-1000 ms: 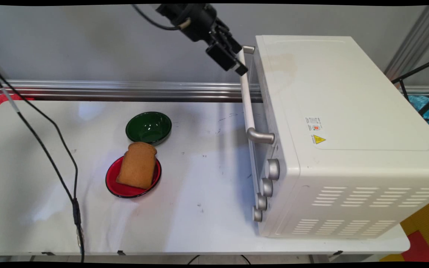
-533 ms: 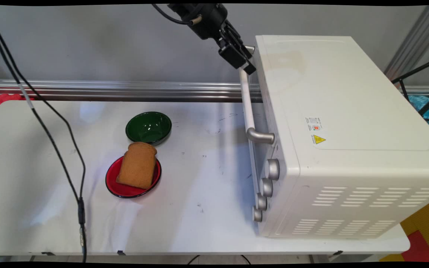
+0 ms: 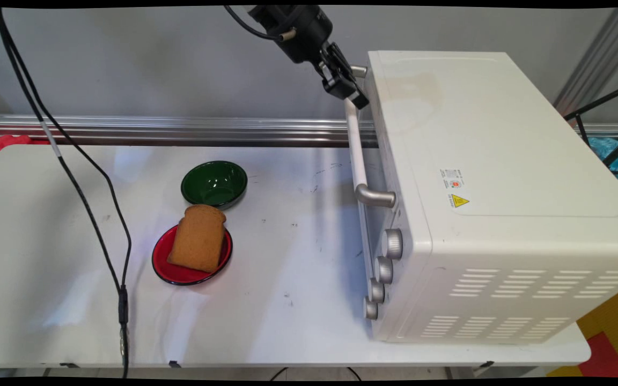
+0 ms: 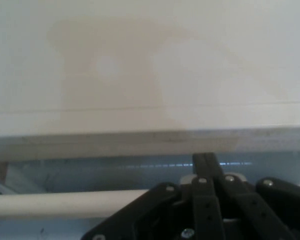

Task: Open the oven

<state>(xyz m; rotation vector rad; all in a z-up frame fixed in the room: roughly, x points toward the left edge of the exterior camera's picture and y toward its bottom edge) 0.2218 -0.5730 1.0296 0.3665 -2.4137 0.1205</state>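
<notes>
My black gripper (image 3: 353,96) is at the far end of the white oven door handle (image 3: 358,153), high on the front of the white toaster oven (image 3: 491,187). Its fingers are shut together over the handle bar. In the hand view the handle (image 4: 65,204) runs in from the left and disappears behind the gripper (image 4: 204,172), with the oven's top panel (image 4: 150,75) just beyond. The oven door is closed.
A slice of brown bread (image 3: 197,238) lies on a red plate (image 3: 165,268) left of the oven, with a green bowl (image 3: 214,183) just behind it. Black cables (image 3: 94,214) hang over the table's left side. Several silver knobs (image 3: 384,269) line the oven's front.
The gripper moved right over the handle's far end, then its fingers closed together. The hanging cables swung slightly to the right.
</notes>
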